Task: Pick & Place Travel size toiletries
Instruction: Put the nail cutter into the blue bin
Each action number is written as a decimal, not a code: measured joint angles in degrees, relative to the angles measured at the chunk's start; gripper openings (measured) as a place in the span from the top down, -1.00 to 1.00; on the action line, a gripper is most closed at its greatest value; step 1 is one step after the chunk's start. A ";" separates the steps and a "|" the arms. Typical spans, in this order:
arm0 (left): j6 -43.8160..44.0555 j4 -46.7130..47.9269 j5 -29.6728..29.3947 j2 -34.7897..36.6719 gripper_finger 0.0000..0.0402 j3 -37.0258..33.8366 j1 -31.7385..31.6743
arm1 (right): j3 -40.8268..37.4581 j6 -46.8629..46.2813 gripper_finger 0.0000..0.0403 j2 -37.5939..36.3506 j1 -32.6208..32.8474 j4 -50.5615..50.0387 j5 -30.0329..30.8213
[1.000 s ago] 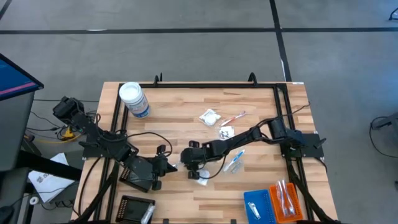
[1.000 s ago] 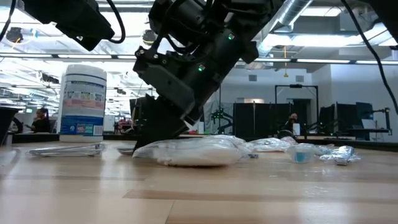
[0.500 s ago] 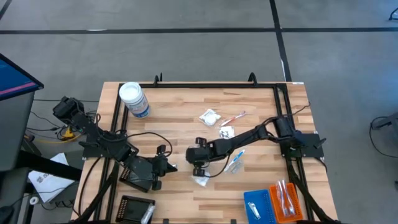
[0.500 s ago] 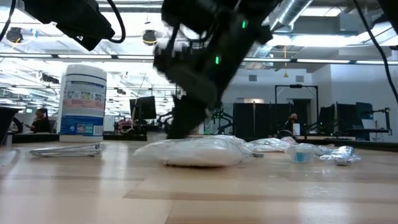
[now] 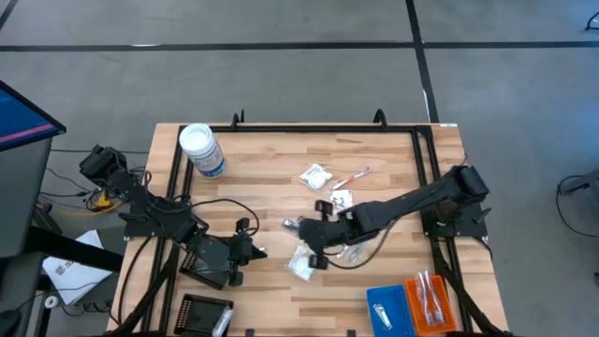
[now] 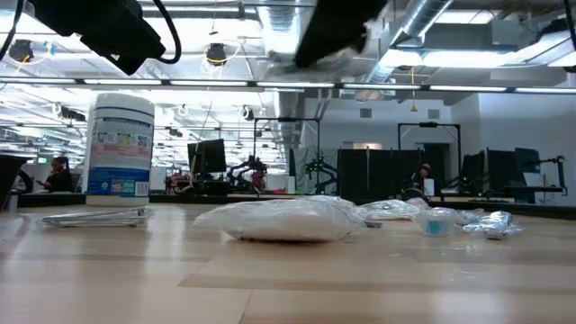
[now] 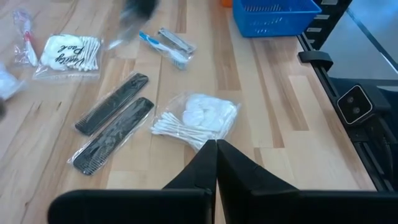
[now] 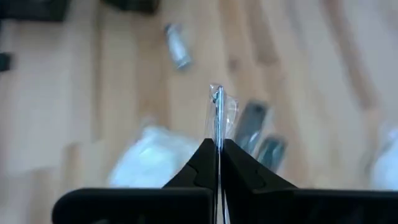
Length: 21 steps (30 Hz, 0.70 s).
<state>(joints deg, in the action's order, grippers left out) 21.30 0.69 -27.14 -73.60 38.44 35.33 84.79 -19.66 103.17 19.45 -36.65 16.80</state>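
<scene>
My right gripper (image 5: pixel 298 226) hangs above the table's middle, shut on a slim clear-wrapped toiletry (image 8: pixel 217 106) that shows edge-on in the right wrist view. Under it a white cotton-swab sachet (image 5: pixel 301 264) lies flat on the wood; it also shows in the low view (image 6: pixel 283 219). Two black combs in clear wrap (image 7: pixel 112 102) (image 7: pixel 114 135) lie beside the sachet (image 7: pixel 199 115). A blue toothbrush (image 7: pixel 163 45) lies farther toward the table's right. My left gripper (image 7: pixel 216 147) is shut and empty, held high at the table's left, pointing at the sachet. My right gripper pinches the clear-wrapped toiletry between its two fingers (image 8: pixel 205 155), on its two flat faces. The wrap's free end (image 8: pixel 216 92) sticks out past the fingertips. The toiletry is lifted clear of the table. Which part of it lies between the fingers is hidden by the fingers.
A white-lidded jar (image 5: pixel 201 150) stands at the far left. Two white sachets (image 5: pixel 315 175) (image 5: pixel 342 198) and a red toothbrush (image 5: pixel 354 176) lie toward the far side. A blue tray (image 5: pixel 387 309) and an orange tray (image 5: pixel 430 300) stand at the near right, a black tray (image 5: pixel 206 314) at the near left.
My right gripper has risen from the table next to the white sachet and gone a little toward the table's right edge, shut on the clear-wrapped toiletry; in the low view it has left the table top. The white sachet has stayed where it was.
</scene>
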 joint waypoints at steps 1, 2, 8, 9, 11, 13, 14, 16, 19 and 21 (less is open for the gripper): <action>0.00 0.00 0.00 0.00 1.00 0.00 0.00 | 0.00 -2.69 0.99 -1.00 0.93 -1.91 -0.98; 0.01 -0.04 0.00 0.00 1.00 0.00 0.00 | 0.00 -5.74 0.99 -2.19 1.99 -4.70 -2.04; 0.00 -0.74 0.00 0.00 1.00 0.00 0.00 | 0.11 -35.75 0.99 -8.49 12.90 -20.17 -7.70; 0.00 -0.76 0.00 0.00 1.00 0.00 0.00 | 0.11 -42.12 0.99 -9.00 15.49 -21.25 -7.78; 0.05 -0.90 -0.02 0.00 1.00 0.00 0.00 | 0.13 -54.94 0.99 -9.50 21.17 -24.15 -7.81; 0.09 -0.94 0.00 0.00 1.00 0.00 0.00 | 0.13 -66.64 0.99 -8.95 26.26 -26.46 -7.96; 0.11 -1.05 0.00 0.00 1.00 0.00 0.05 | 0.15 -72.00 0.99 -8.32 28.57 -27.56 -8.16; 0.08 -1.29 -0.01 0.00 1.00 0.00 0.35 | 0.12 -80.56 0.99 -6.76 32.08 -29.62 -9.56; -0.80 -1.92 0.00 0.00 1.00 0.00 0.37 | 0.13 -88.53 0.99 -4.55 34.52 -30.82 -11.08; -2.79 -3.31 0.00 0.00 1.00 0.00 0.37 | 0.11 -90.86 0.99 -3.07 35.14 -30.20 -11.12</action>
<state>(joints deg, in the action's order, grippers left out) 18.51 -2.62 -27.14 -73.60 38.44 35.70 84.91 -110.51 100.10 54.59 -66.85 5.68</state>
